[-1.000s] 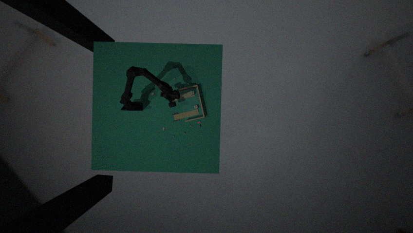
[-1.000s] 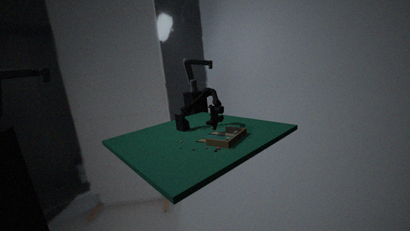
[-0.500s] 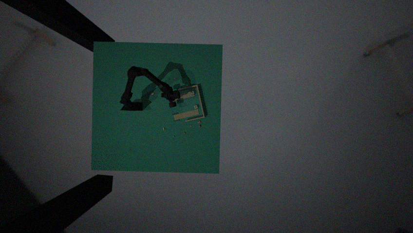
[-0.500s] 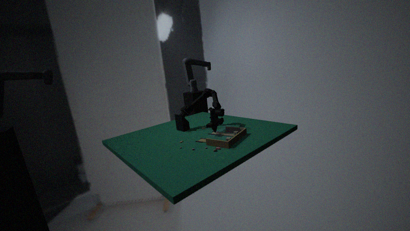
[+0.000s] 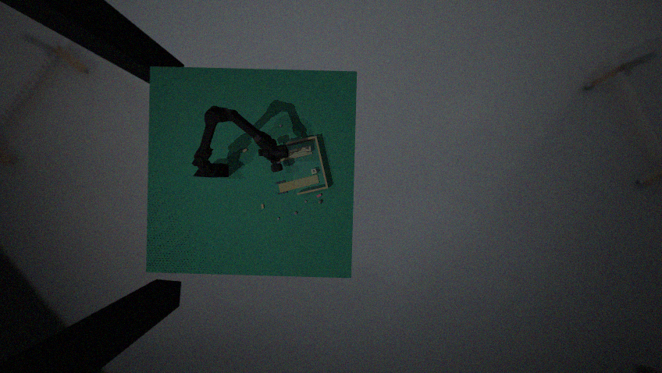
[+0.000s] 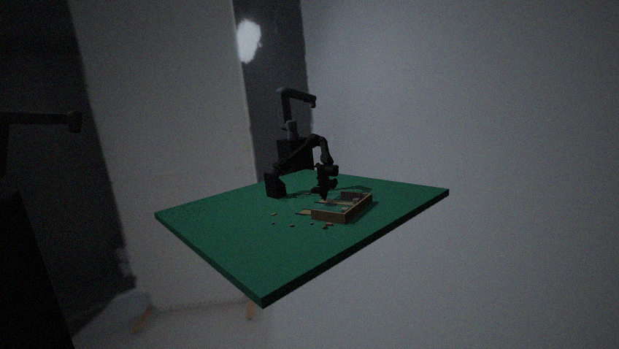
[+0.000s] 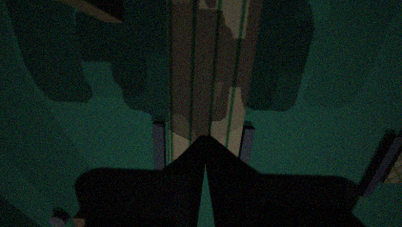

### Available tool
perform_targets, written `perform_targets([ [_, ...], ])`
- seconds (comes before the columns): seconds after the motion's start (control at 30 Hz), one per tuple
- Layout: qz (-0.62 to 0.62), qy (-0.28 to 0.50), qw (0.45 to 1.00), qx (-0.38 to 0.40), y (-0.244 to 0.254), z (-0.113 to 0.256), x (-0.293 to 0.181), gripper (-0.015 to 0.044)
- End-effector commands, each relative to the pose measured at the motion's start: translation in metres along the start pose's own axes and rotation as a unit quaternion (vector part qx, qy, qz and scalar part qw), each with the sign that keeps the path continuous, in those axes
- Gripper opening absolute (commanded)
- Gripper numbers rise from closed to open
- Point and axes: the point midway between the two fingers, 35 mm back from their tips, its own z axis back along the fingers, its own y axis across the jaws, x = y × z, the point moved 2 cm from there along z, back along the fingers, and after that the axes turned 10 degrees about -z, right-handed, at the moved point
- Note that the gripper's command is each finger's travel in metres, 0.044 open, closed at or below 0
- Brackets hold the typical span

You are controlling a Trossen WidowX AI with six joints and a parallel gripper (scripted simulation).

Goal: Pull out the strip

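A small pale cube with a dark mark [image 5: 314,171] [image 6: 344,209] stands inside the wooden frame, close beside a wide tan strip [image 5: 299,183]. A pale strip with thin green lines [image 7: 202,95] runs away from my fingers in the wrist view. Its near end lies between two short grey rails [image 7: 158,145] [image 7: 246,145]. Another small block [image 6: 355,200] is near that strip's far side; its label cannot be made out. My gripper [image 6: 324,198] [image 7: 205,140] is shut with nothing seen between the fingers. Its tips are over the lined strip's near end; any contact is unclear.
The wooden frame [image 5: 322,161] [image 6: 328,216] has walls on three sides and opens toward the arm. Several small bits, including a pink one [image 5: 318,195] and a pale one [image 5: 262,206], lie on the green table [image 5: 208,231] outside it. The arm's shadow darkens the lined strip.
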Motion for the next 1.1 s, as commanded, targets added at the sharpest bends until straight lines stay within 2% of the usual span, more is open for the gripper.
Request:
perform_targets([
  [0.0, -0.003, 0.0, 1.0, 0.001, 0.0002, -0.0004, -0.0001, 0.0],
  [1.07, -0.003, 0.0, 1.0, 0.001, -0.0005, -0.003, -0.0035, 0.0],
])
